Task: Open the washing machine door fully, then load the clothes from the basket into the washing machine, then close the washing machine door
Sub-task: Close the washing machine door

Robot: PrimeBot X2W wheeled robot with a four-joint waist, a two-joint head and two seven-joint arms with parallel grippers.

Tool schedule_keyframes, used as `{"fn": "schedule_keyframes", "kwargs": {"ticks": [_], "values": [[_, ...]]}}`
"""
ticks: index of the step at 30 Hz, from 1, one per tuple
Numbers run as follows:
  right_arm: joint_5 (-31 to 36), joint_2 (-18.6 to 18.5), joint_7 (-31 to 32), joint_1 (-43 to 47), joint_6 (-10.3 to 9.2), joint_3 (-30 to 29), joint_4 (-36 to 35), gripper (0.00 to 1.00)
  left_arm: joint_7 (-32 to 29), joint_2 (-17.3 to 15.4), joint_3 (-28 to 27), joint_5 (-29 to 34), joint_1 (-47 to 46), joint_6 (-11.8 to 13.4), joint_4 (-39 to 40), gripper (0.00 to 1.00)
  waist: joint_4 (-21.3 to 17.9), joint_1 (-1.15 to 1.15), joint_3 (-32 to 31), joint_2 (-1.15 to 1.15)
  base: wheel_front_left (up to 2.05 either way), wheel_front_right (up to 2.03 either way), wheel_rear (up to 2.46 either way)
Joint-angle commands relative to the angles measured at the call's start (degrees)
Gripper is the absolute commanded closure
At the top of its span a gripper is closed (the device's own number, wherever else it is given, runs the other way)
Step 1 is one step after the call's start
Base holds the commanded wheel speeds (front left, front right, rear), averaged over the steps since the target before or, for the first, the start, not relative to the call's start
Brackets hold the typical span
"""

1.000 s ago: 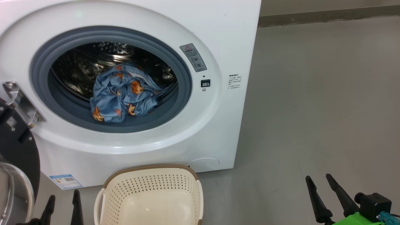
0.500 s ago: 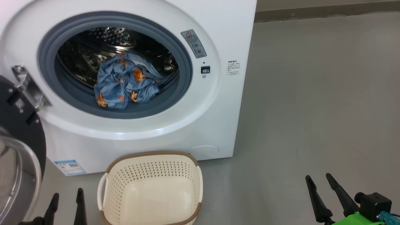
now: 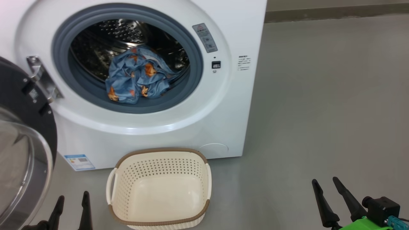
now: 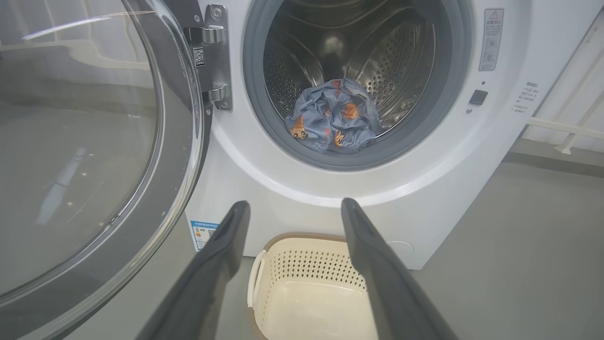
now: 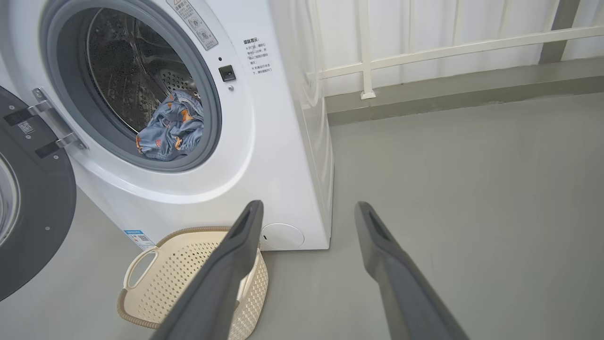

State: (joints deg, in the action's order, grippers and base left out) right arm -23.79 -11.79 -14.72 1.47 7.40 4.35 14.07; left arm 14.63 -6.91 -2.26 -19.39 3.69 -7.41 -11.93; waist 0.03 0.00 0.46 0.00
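Observation:
The white washing machine (image 3: 230, 105) stands with its drum exposed. Its door (image 3: 22, 153) hangs swung out at the left on a steel hinge, black rim and glass bowl facing me. The light-blue clothes (image 3: 137, 80) with orange figures lie at the drum's front lip, touching the grey gasket. On the floor before the machine sits the cream basket (image 3: 159, 188), with nothing in it. My left gripper (image 3: 73, 198) is open at the bottom left, left of the basket. My right gripper (image 3: 326, 182) is open at the bottom right, over bare floor. Both hold nothing.
Grey floor (image 3: 319, 111) stretches to the right of the machine up to a dark baseboard. A white railing (image 5: 424, 52) runs along the wall behind the machine (image 5: 283, 141). The swung-out door (image 4: 94, 156) takes up the space on the left, close to my left gripper (image 4: 295, 203).
The camera has pulled back and shifted, so the machine sits higher and the basket shows whole. Both grippers stay open at the bottom edge; the clothes have not moved.

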Motion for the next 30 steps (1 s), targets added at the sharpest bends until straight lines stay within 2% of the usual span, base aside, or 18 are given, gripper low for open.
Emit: {"fn": "schedule_keyframes", "kwargs": {"ticks": [1, 7, 21, 30], "values": [[0.31, -0.84, -0.28, 0.27, 0.09, 1.23, -1.53, 0.00, 0.37, -1.04, -1.78, -0.20, -0.80, -0.08, 1.59, 0.00, 0.89, 0.00, -0.11, 0.00, 0.00, 0.00, 0.00], [0.26, -0.98, -0.28, -0.17, 0.09, 2.38, -1.72, 0.00, 0.37, -0.38, -2.46, -0.62, -0.46, -0.08, 1.73, 0.00, 4.78, 0.00, -0.25, 0.00, 0.00, 0.00, 0.00], [-0.20, -1.75, -0.28, -1.19, 0.09, 5.21, -1.45, 0.00, 0.37, 1.00, -3.51, -0.68, 0.81, -0.08, 2.15, 0.00, 18.04, 0.00, -0.50, 0.00, 0.00, 0.00, 0.00], [-0.64, -1.83, -0.28, -2.17, 0.09, 7.04, -0.74, 0.00, 0.37, 1.39, -4.55, -0.49, 1.18, -0.08, 2.53, 0.00, 25.00, 0.00, -0.96, 0.00, 0.00, 0.00, 0.00]]}}
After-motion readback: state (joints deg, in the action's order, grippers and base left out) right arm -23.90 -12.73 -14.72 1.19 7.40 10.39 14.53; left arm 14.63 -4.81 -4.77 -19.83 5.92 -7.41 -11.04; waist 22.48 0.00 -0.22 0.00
